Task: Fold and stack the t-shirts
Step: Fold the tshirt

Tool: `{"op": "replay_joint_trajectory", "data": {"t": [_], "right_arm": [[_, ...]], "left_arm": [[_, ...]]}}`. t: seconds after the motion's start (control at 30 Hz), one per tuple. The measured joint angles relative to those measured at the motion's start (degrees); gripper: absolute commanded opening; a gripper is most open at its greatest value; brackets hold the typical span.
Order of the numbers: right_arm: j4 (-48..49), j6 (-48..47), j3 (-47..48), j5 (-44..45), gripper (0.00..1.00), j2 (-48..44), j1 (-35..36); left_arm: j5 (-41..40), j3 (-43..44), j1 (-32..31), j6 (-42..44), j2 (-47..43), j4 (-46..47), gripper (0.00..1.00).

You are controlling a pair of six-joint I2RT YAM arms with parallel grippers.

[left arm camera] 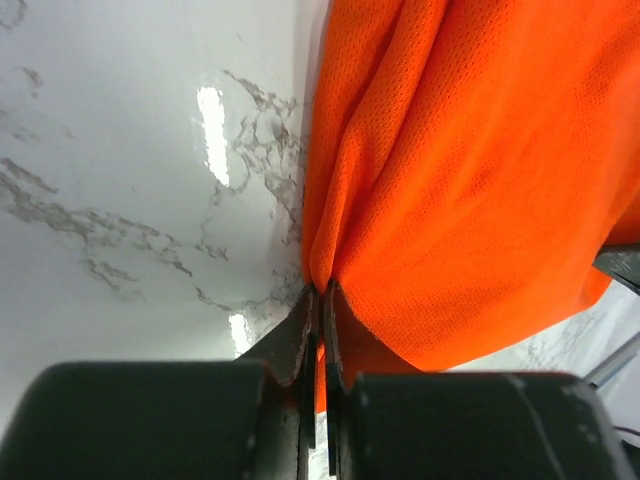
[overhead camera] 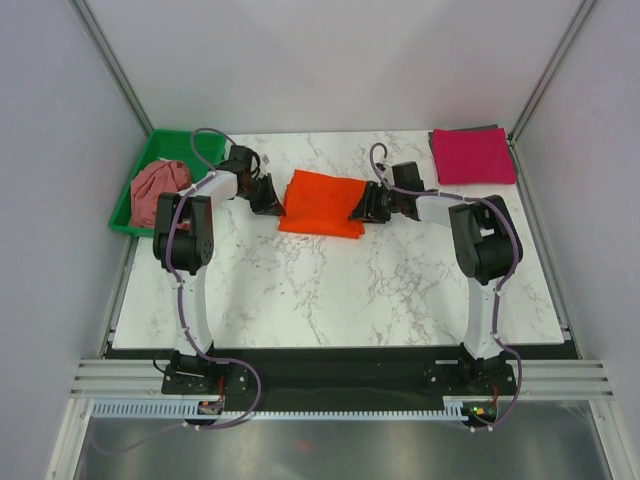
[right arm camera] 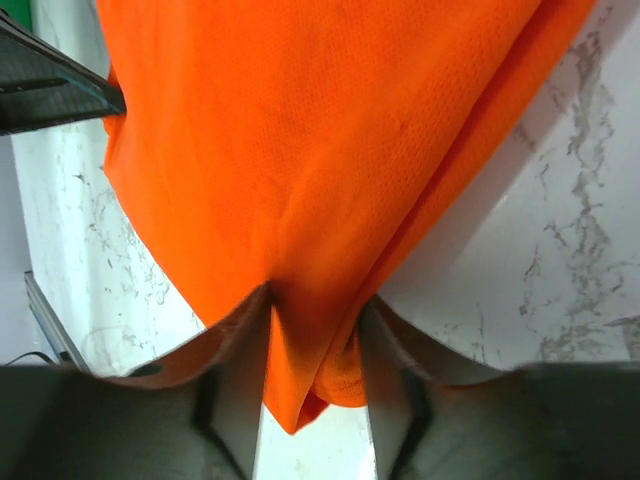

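Now: both pincers at the orange shirt

From the top camera we see the orange shirt [overhead camera: 322, 203] lying partly folded on the table [overhead camera: 330, 290], a little toward 12 o'clock from its middle. The left pincer [overhead camera: 268, 195] meets the shirt's 9 o'clock edge and the right pincer [overhead camera: 365, 208] its 3 o'clock edge. The pink shirt [overhead camera: 472, 155] lies folded flat at 1 o'clock, well apart. The rose shirt [overhead camera: 160, 185] sits bunched in the tray [overhead camera: 175, 140] at 10 o'clock.

On the left wrist camera we find the left pincer [left arm camera: 318, 295] clenched on the hem of the orange shirt [left arm camera: 470, 180], with a sliver of cloth caught between its fingers; the cloth spreads toward 1 o'clock.

On the right wrist camera the right pincer [right arm camera: 318, 310] has its fingers [right arm camera: 245, 330] partway apart, with a bunch of the orange shirt [right arm camera: 320, 150] between them, touching both. Whether they grip it we cannot tell.
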Motion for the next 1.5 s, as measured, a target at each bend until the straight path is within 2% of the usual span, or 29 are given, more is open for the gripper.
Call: {"op": "replay_joint_trajectory", "data": {"t": [0.17,0.2,0.27,0.33,0.43,0.5,0.7,0.9,1.13,1.2,1.3,1.33,1.37,1.5], "right_arm": [[4.2,4.0,-2.7,-0.9,0.37,-0.3,0.0],[4.4,4.7,-3.8,-0.8,0.39,-1.0,0.0],[4.5,5.9,-7.3,-0.5,0.45,-3.8,0.0],[3.7,6.4,-10.8,-0.5,0.53,-7.4,0.1],[1.8,5.5,-13.2,-0.3,0.6,-12.2,0.1],[0.5,4.0,-12.8,-0.1,0.62,-13.6,0.1],[-3.1,-0.3,-8.8,-0.2,0.65,-11.8,-1.2],[-5.3,-3.3,-1.6,-1.2,0.65,-4.8,-3.5],[-5.4,-4.5,-3.2,-3.0,0.65,-4.2,-3.5],[-3.4,-3.8,-5.7,-4.5,0.65,-4.3,-3.5],[0.1,-2.0,-7.6,-5.9,0.64,-4.6,-3.5],[1.0,-1.4,-7.9,-6.1,0.63,-4.5,-3.5],[2.0,-0.9,-8.2,-6.1,0.62,-4.5,-3.5],[5.6,1.0,-9.6,-5.9,0.59,-4.3,-3.3]], "left_arm": [[2.8,-3.5,0.0,-1.7,-1.3,1.5,0.03],[3.2,-5.0,0.0,-2.1,-2.2,1.7,0.07],[3.9,-9.3,0.0,-2.6,-5.0,2.1,0.23],[3.9,-14.0,-0.1,-3.0,-8.5,1.3,0.42],[3.9,-17.8,0.0,-3.2,-12.8,-0.8,0.53],[3.9,-17.8,0.3,-3.2,-15.2,-1.4,0.57],[4.6,-8.2,1.7,0.8,-14.6,-1.3,0.57],[6.4,0.7,1.9,5.4,-6.4,0.1,0.57],[7.7,7.1,1.9,9.9,3.3,-0.9,0.59],[8.8,9.5,1.8,10.4,4.8,-1.2,0.57],[10.4,13.8,1.6,10.6,6.9,-1.2,0.28],[10.9,15.1,1.4,10.6,7.4,-1.1,0.09],[11.4,16.1,1.1,10.4,7.6,-1.0,0.02],[10.9,16.9,-0.7,10.4,7.2,-0.4,0.02]]}}
